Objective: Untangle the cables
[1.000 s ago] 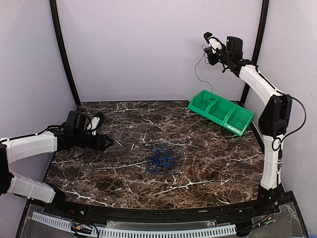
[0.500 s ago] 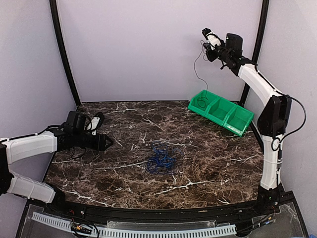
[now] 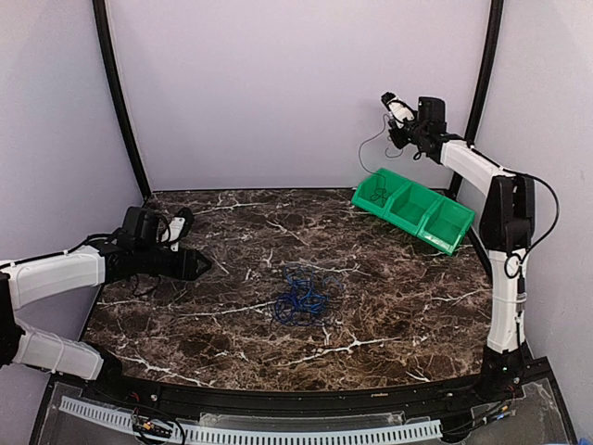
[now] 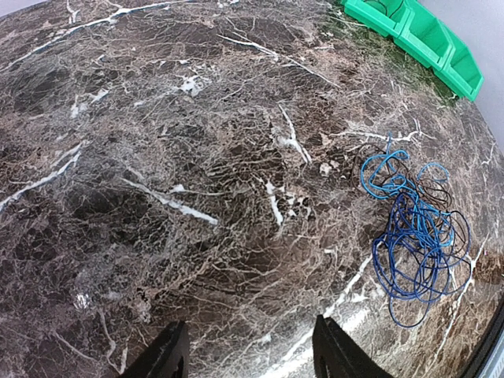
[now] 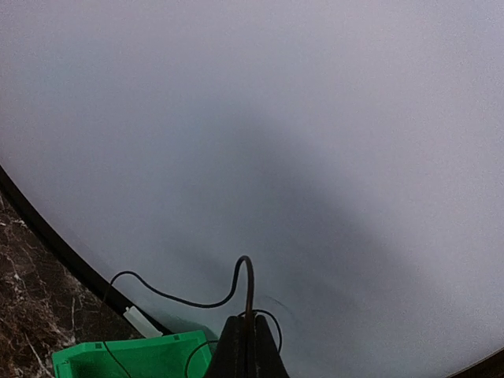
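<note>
A clump of thin blue and black cables lies on the marble table near the middle; it also shows at the right of the left wrist view. My left gripper is open and empty, low over the table left of the clump, its black fingertips at the bottom of its view. My right gripper is raised high at the back right, shut on one thin black cable that hangs down into the green bin.
The green bin has three compartments and stands tilted at the table's back right; its corner shows in the left wrist view. Black frame posts stand at both back corners before lilac walls.
My right gripper has come down and slightly right with the black cable, so more of the cable has sunk into the bin. The left arm and the clump have not moved.
</note>
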You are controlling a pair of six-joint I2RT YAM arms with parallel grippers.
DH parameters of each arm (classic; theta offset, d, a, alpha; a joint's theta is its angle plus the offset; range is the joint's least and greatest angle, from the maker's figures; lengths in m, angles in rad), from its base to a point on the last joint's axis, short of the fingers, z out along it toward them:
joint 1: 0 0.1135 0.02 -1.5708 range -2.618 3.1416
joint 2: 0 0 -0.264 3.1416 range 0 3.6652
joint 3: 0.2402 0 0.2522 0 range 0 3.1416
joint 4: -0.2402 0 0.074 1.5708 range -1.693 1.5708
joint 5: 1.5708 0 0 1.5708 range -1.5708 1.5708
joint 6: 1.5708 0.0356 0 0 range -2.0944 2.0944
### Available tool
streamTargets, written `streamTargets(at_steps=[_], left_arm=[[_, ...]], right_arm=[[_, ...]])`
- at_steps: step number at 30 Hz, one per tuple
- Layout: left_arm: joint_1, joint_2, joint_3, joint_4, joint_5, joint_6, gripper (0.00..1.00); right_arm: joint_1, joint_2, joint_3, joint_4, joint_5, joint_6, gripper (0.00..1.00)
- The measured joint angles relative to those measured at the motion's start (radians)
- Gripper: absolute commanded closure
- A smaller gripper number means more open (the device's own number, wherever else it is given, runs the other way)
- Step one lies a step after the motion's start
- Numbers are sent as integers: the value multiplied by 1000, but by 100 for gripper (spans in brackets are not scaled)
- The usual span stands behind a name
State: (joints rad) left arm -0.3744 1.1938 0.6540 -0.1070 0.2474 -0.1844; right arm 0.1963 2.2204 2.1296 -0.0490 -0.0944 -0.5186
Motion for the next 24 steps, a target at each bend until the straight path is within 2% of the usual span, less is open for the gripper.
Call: streamTargets(at_steps=[7,14,24], left_arm=[[0,5,0,0,3,0,44],[0,7,0,-6,4,0,44],[0,16,0,-14,9,0,44]], right_arm=[[-71,-21,-114,16,-17,-2,100],[-70,-61,-279,0,-80,1,100],[-64,-60,-257,-80,-227,83,100]])
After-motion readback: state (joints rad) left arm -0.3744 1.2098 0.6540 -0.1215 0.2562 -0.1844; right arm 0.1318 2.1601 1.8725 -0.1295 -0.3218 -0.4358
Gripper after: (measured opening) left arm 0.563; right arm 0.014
